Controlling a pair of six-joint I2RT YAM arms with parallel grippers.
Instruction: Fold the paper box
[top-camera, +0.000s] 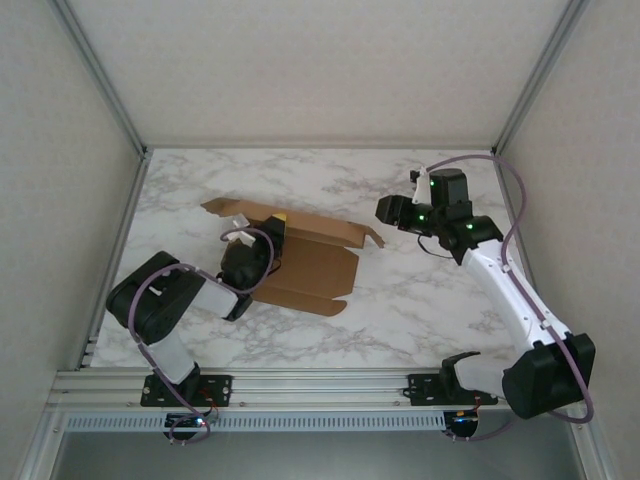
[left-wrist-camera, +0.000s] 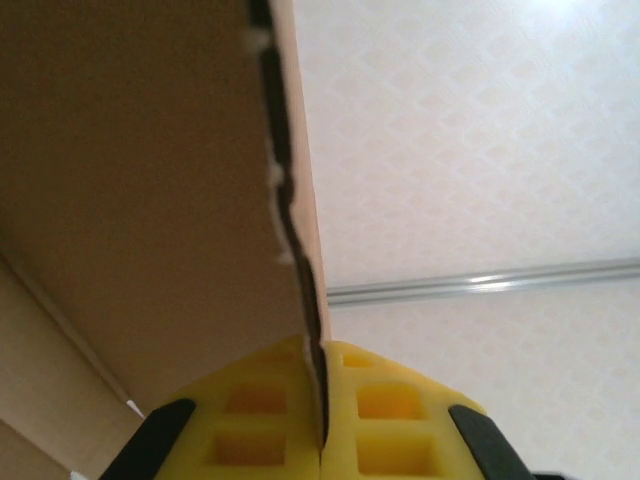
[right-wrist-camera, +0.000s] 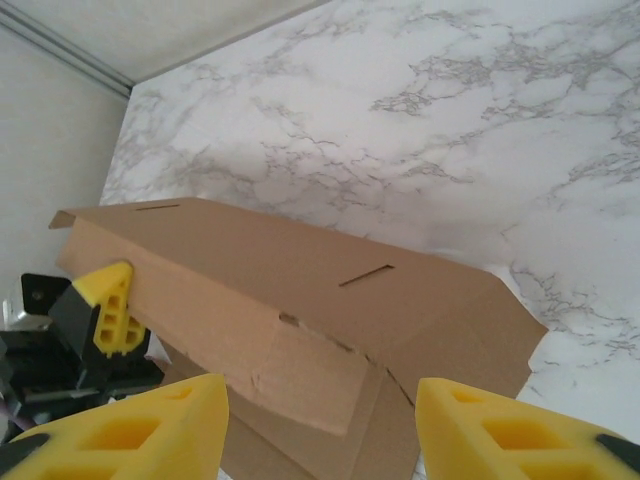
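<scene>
From above: the paper box (top-camera: 310, 265) lies half-open on the table (top-camera: 420, 300), left of centre, and my right gripper (top-camera: 392, 210) hovers well apart from it.

Left wrist: my left gripper (left-wrist-camera: 322, 420) pinches 1 wall edge; I'd hold firm.

Right wrist: my fingers (right-wrist-camera: 150, 430) are spread, so I'd aim for the raised flap. No writing anywhere.

white links (top-camera: 505, 290), black joints (top-camera: 545, 375), purple cables (top-camera: 470, 157), green leds (top-camera: 433, 184), yellow jaws.
</scene>
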